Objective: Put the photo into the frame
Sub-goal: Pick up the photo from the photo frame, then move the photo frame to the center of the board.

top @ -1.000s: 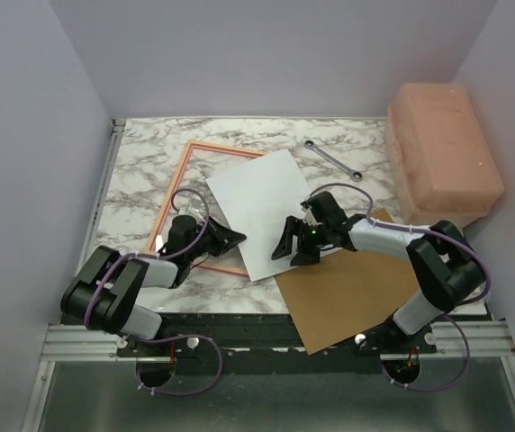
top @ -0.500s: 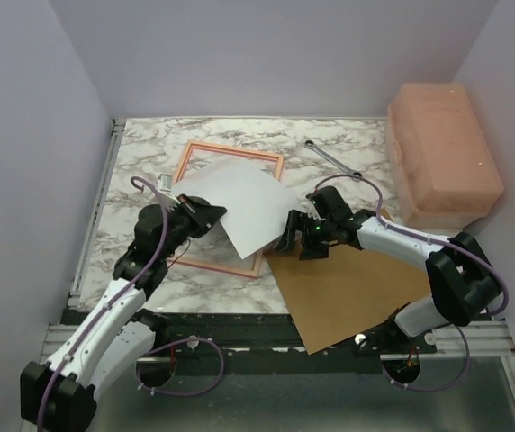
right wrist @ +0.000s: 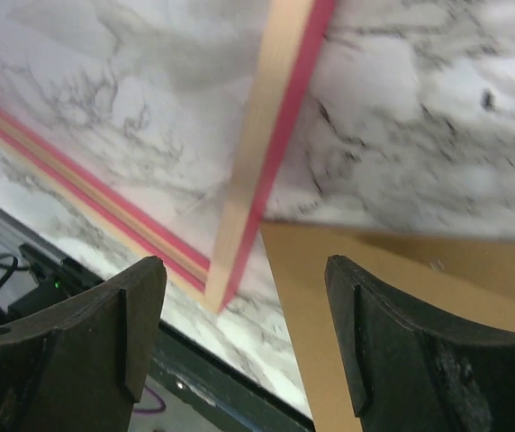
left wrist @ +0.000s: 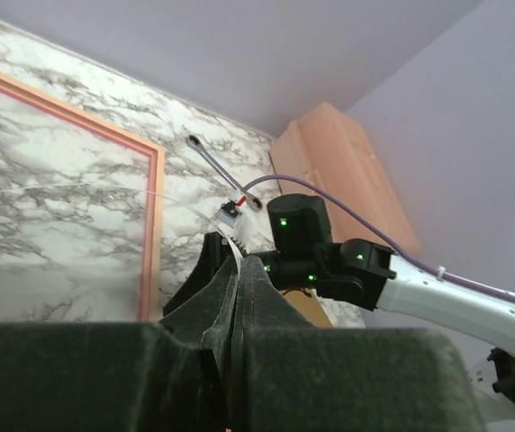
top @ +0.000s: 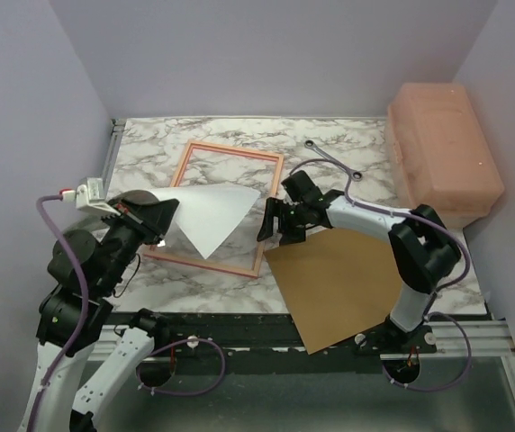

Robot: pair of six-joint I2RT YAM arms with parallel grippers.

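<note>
Left gripper (top: 166,216) is pinched shut on the photo (top: 214,209), holding it by its left edge, white side up, over the frame (top: 230,148) at centre-left of the top view. It looks light, glossy and floppy, so take it by an edge. Right gripper (top: 272,225) hangs wide and empty over the frame's thin pink-and-wood right rail, beside the stiff brown backing panel (top: 338,279).

photo (top: 211,211) lifted at its left edge and carried leftward over the frame (top: 230,149), left gripper (top: 162,219) closed on it and raised, right gripper (top: 274,225) moved off the sheet to the frame's right side

The left gripper (top: 167,217) pinches the photo (top: 214,214), white side up, above the frame (top: 235,149).
</note>
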